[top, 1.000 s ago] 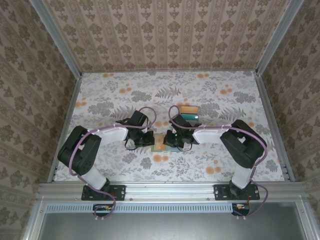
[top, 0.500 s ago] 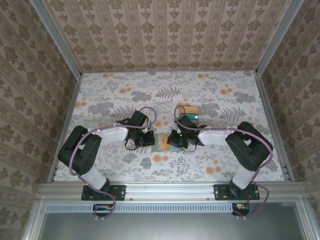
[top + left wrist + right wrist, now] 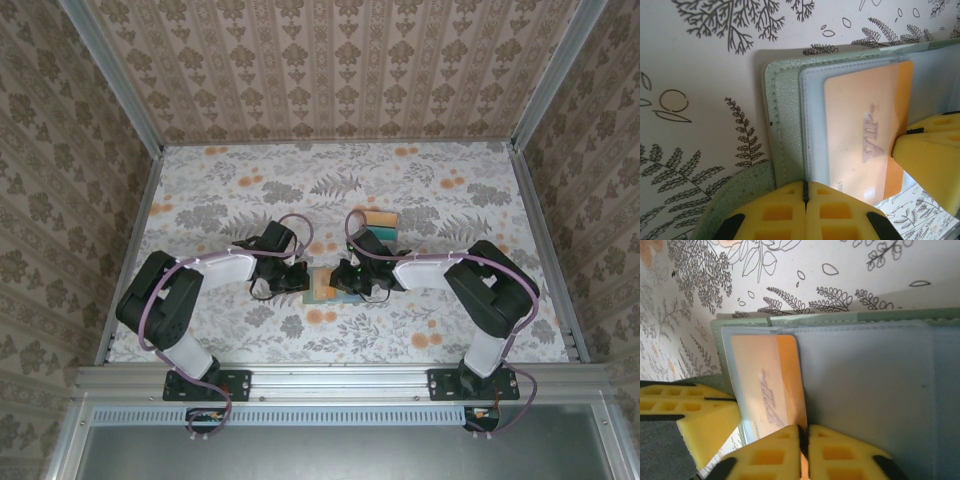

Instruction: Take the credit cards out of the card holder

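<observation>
Moved since a second ago: the right claw (image 3: 804, 436) has edged toward 3 o'clock, on the pale sage-green folding card holder (image 3: 785, 125) at mid-bench.

On the floral-patterned bench (image 3: 450, 200) the card holder lies open. At its 9 o'clock edge the left claw (image 3: 805, 194) is clenched on its rim. At 3 o'clock the right claw is closing on the edge of a thin orange plastic card (image 3: 860, 125), which is partly inside the clear grey-blue sleeve (image 3: 865, 390). A small orange-and-teal card stack (image 3: 380, 222) rests apart at 1 o'clock.
</observation>
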